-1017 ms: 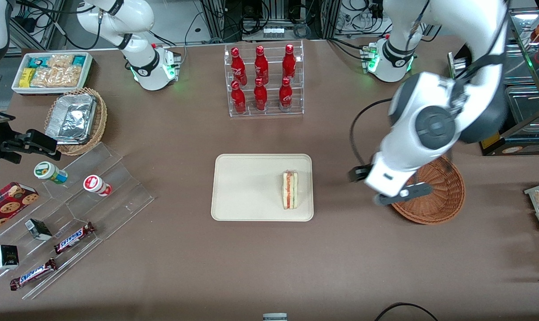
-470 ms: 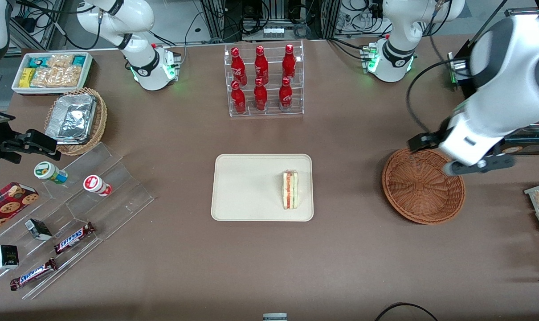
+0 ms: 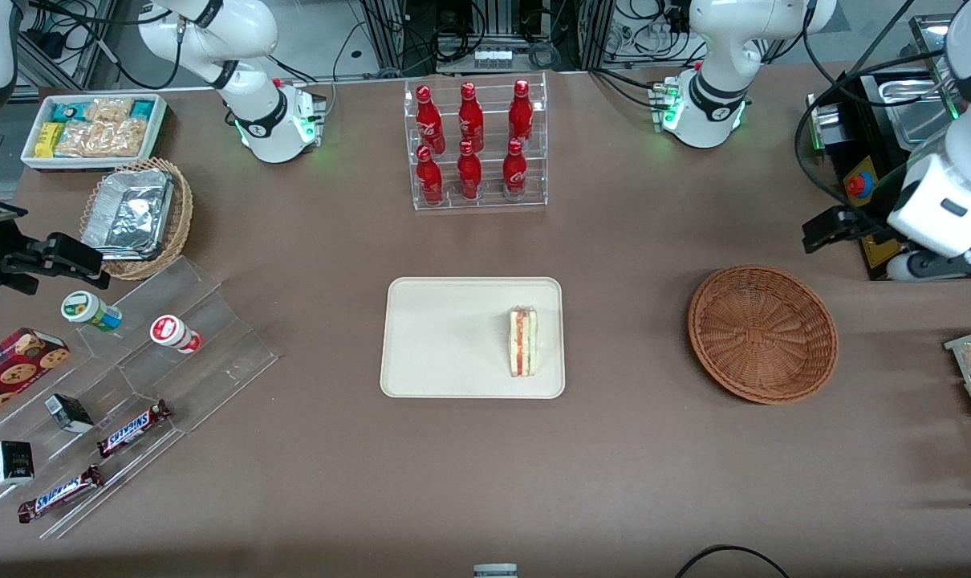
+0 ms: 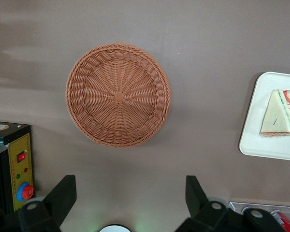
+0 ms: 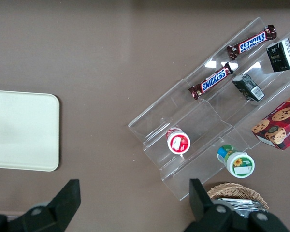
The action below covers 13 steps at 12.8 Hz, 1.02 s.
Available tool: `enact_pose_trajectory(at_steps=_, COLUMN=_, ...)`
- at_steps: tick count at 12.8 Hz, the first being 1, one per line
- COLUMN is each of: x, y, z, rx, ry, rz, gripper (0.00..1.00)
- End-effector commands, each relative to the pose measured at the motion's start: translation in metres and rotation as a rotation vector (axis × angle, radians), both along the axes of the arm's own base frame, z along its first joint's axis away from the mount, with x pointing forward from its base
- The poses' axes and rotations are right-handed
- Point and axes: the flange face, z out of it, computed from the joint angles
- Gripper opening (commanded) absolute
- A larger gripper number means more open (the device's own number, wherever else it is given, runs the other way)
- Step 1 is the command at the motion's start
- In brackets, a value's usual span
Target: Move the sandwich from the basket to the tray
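The sandwich (image 3: pixel 522 343) lies on the cream tray (image 3: pixel 445 337), at the tray's end nearest the basket. It also shows in the left wrist view (image 4: pixel 279 113) on the tray (image 4: pixel 261 140). The reddish-brown wicker basket (image 3: pixel 762 333) is empty, as the left wrist view (image 4: pixel 118 95) shows too. My left gripper (image 3: pixel 947 263) hangs high above the table at the working arm's end, farther from the front camera than the basket. It is open and empty (image 4: pixel 129 191), with its fingers wide apart. The tray's end shows in the right wrist view (image 5: pixel 19 130).
A black box with a red button (image 3: pixel 855 185) stands under the gripper. A clear rack of red bottles (image 3: pixel 475 144) stands farther back. A clear stepped stand with snacks (image 3: pixel 172 345), a tan basket with foil (image 3: pixel 136 213) and a white snack bin (image 3: pixel 92 128) lie toward the parked arm's end.
The left arm has swung from over the basket's tray-side edge, across the basket, up and out toward the working arm's end. The sandwich has stayed on the tray.
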Motion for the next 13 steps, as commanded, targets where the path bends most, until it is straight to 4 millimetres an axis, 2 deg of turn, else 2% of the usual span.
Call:
enact_pose_trajectory(at_steps=1, x=-0.011, y=0.008, z=-0.003, rx=0.003, ry=-0.018, rz=-0.009, gripper=1.00)
enact_pose_trajectory(at_steps=4, x=-0.011, y=0.007, z=-0.003, rx=0.001, ry=-0.029, rz=-0.064, gripper=1.00)
enact_pose_trajectory(at_steps=8, x=-0.008, y=0.008, z=0.021, rx=-0.003, ry=-0.085, rz=-0.070, gripper=1.00)
enact_pose_trajectory(at_steps=13, x=-0.009, y=0.008, z=0.022, rx=-0.003, ry=-0.080, rz=-0.069, gripper=1.00)
